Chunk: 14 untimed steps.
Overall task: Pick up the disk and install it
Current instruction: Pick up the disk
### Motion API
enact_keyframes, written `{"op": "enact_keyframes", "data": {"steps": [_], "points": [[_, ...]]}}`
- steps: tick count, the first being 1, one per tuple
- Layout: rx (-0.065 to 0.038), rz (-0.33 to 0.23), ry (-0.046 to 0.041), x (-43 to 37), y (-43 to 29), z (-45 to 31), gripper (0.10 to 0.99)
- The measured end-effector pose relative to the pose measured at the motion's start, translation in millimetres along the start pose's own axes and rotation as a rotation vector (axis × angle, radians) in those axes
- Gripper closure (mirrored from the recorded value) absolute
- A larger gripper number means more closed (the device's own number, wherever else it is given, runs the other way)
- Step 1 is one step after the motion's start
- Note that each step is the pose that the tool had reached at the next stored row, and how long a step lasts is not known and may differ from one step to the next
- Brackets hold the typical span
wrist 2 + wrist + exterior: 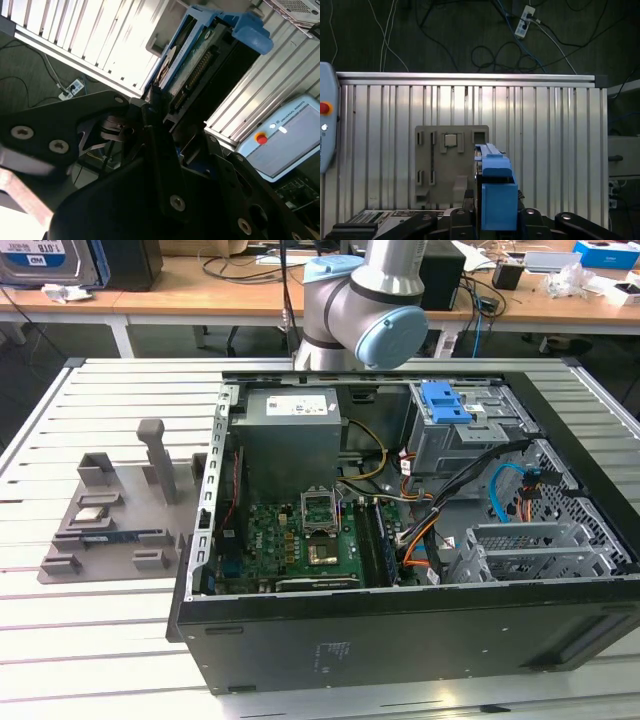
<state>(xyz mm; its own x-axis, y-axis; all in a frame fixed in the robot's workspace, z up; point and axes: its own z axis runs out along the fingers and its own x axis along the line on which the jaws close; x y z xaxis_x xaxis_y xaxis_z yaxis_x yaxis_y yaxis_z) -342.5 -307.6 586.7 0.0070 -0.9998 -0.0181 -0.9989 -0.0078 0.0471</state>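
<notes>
In both wrist views my gripper is shut on the disk. It is a drive with a green board and a connector row showing, framed by a bright blue carrier. The disk stands on edge between the black fingers. It hangs high above the slatted aluminium table, over the edge of the grey fixture plate. In the exterior view the arm rises behind the open computer case.
The case holds a grey power-supply box, a motherboard and a drive cage with a small blue bracket. The grey fixture plate lies at the exterior view's left. A teach pendant rests beside the table.
</notes>
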Motion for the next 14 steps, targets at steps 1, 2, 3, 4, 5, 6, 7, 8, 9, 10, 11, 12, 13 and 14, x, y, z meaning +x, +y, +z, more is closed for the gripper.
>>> {"op": "enact_keyframes", "data": {"steps": [1, 2, 3, 4, 5, 6, 7, 8, 9, 10, 11, 12, 13, 14], "points": [[0.0, 0.0, 0.0, 0.0, 0.0, -2.2, 0.718], [0.0, 0.0, 0.0, -0.1, 0.1, -5.7, 0.718], [0.0, 0.0, 0.0, -0.2, 0.2, -7.9, 0.718], [0.0, 0.0, 0.0, -0.2, 0.2, -10.5, 0.718], [0.0, 0.0, 0.0, -0.2, 0.3, -12.6, 0.718], [0.0, 0.0, 0.0, -0.3, 0.4, -16.9, 0.718], [0.0, 0.0, 0.0, -0.4, 0.6, -21.3, 0.718], [0.0, 0.0, 0.0, -0.4, 0.6, -23.8, 0.718], [0.0, 0.0, 0.0, -0.5, 0.7, -26.3, 0.718], [0.0, 0.0, 0.0, -0.5, 0.7, -27.5, 0.718], [0.0, 0.0, 0.0, -0.5, 0.8, -28.3, 0.718], [0.0, 0.0, 0.0, -0.6, 0.7, -28.6, 0.718], [0.0, 0.0, 0.0, -0.5, 0.7, -28.5, 0.718], [0.0, 0.0, 0.0, -0.5, 0.7, -28.7, 0.718]]}}
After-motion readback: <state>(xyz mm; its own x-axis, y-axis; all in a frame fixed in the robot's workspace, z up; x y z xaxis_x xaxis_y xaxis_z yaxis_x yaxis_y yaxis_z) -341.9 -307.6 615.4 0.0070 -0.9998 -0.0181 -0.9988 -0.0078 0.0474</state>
